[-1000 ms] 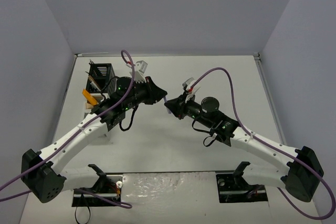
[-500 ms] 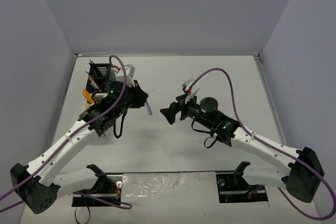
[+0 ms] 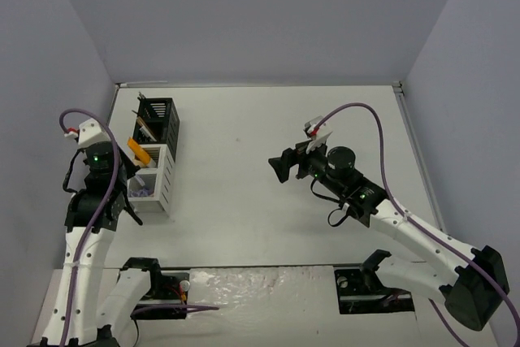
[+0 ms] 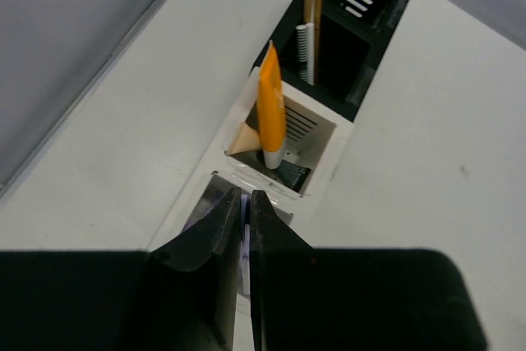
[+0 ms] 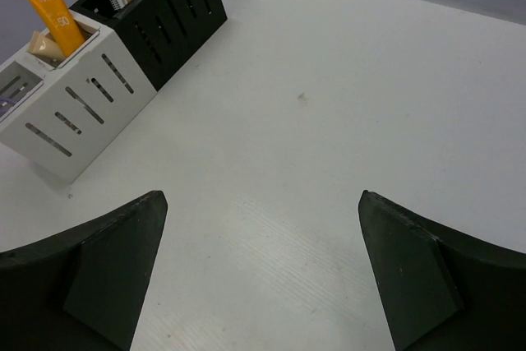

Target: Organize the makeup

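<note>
Orange stands out on my screen: the orange tube (image 4: 272, 108) sits in the middle, white compartment of the rack (image 5: 99, 96). Its white cap is down and its crimped end is up, so its long axis runs near upright with a slight lean. A shorter tan tube (image 4: 244, 139) is tucked just beside it in the same compartment, flat end up as well.

In the black compartment beyond, tan sticks (image 4: 311, 12) and a white-bristled brush (image 4: 302, 51) stand on end with their long axes upright, resting against the compartment's side. The white compartment nearest the arm bases holds purple items (image 3: 140, 191), and I can't make out their shape or which way they lie.

My left gripper (image 4: 245, 196) hangs beside and above that nearest compartment with its fingers angled toward it. The jaws are pinched together on a thin lilac sliver (image 4: 244, 232), which runs lengthwise between the fingers. Only a narrow strip of it shows, so I can't tell where its ends are.

My right gripper (image 5: 261, 199) is well away from the rack, over the bare white table (image 3: 244, 201). It points toward the rack side, with the jaws spread wide and nothing between them.
</note>
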Robot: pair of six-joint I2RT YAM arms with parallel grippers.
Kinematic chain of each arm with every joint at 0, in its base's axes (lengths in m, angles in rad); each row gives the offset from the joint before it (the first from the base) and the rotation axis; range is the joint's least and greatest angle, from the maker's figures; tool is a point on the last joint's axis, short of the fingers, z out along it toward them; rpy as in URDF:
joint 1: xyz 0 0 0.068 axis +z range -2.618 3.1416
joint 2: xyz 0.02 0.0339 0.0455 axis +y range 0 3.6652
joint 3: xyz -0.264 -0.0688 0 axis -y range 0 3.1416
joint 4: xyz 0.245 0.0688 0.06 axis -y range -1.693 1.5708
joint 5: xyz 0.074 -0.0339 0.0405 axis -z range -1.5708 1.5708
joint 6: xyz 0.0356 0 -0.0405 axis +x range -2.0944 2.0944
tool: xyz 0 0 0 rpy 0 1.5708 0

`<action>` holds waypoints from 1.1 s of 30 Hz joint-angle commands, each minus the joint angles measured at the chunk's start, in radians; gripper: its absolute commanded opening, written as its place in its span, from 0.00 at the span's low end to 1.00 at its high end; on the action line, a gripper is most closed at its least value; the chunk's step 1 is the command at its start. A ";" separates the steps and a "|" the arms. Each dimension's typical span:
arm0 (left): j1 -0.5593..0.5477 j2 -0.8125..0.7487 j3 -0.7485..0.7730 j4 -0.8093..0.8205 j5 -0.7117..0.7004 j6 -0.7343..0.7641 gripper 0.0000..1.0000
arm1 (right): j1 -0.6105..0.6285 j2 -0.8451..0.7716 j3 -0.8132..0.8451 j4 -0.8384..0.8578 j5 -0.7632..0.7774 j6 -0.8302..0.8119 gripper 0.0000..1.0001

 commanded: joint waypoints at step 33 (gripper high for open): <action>0.061 -0.081 0.506 -0.159 0.390 0.308 0.97 | -0.033 -0.359 0.228 -0.381 0.550 -0.031 1.00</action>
